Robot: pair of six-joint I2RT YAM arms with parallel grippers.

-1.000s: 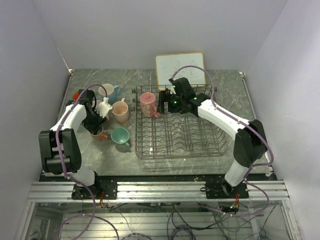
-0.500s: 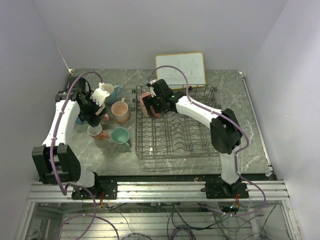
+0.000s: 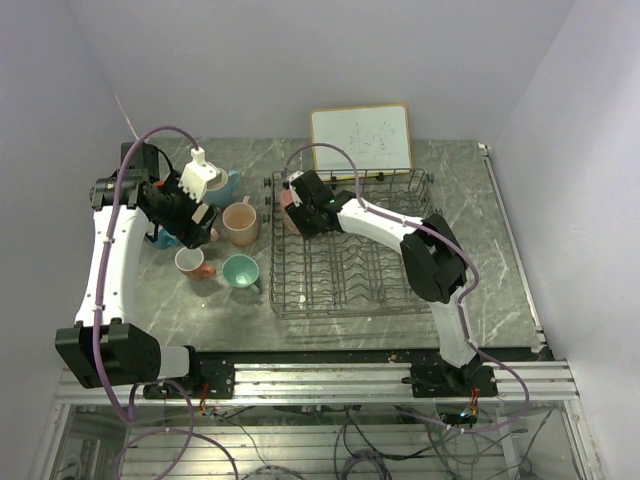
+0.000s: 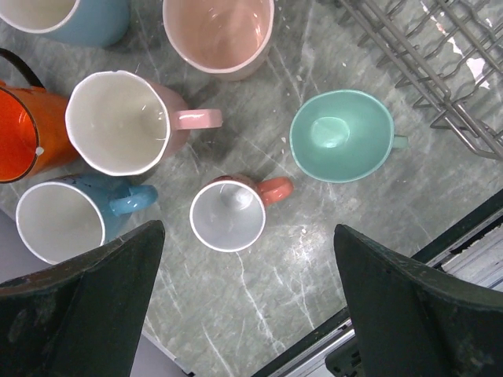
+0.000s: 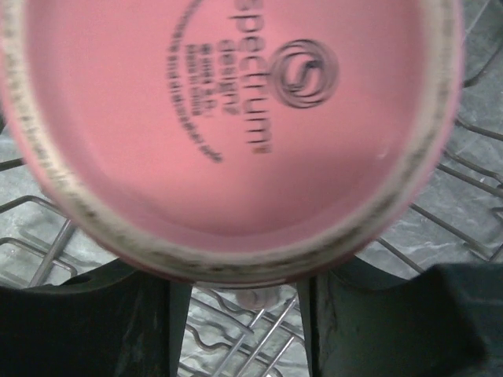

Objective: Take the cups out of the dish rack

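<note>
My left gripper (image 4: 251, 314) (image 3: 192, 218) hangs open high over several cups on the table. Below it are a small red-handled cup (image 4: 228, 214) (image 3: 190, 262), a teal one (image 4: 342, 135) (image 3: 241, 271), a pink one (image 4: 118, 122), a peach one (image 4: 218, 35) (image 3: 241, 222), two blue ones (image 4: 61, 222) (image 4: 63, 16) and an orange-red one (image 4: 23, 129). My right gripper (image 5: 242, 314) (image 3: 298, 210) is closing on an upside-down pink cup (image 5: 228, 118) (image 3: 287, 198). That cup is at the far left corner of the dish rack (image 3: 360, 270) (image 5: 259, 338), and its base hides my fingertips.
A wood-framed whiteboard (image 3: 360, 138) leans behind the rack. The rack's corner (image 4: 440, 63) lies just right of the teal cup. The table's front rail (image 4: 471, 243) runs along the near edge.
My left gripper opened, left the small red-handled cup on the table and rose back and away. My right arm came down to the rack, and its jaws narrowed around the pink cup.
</note>
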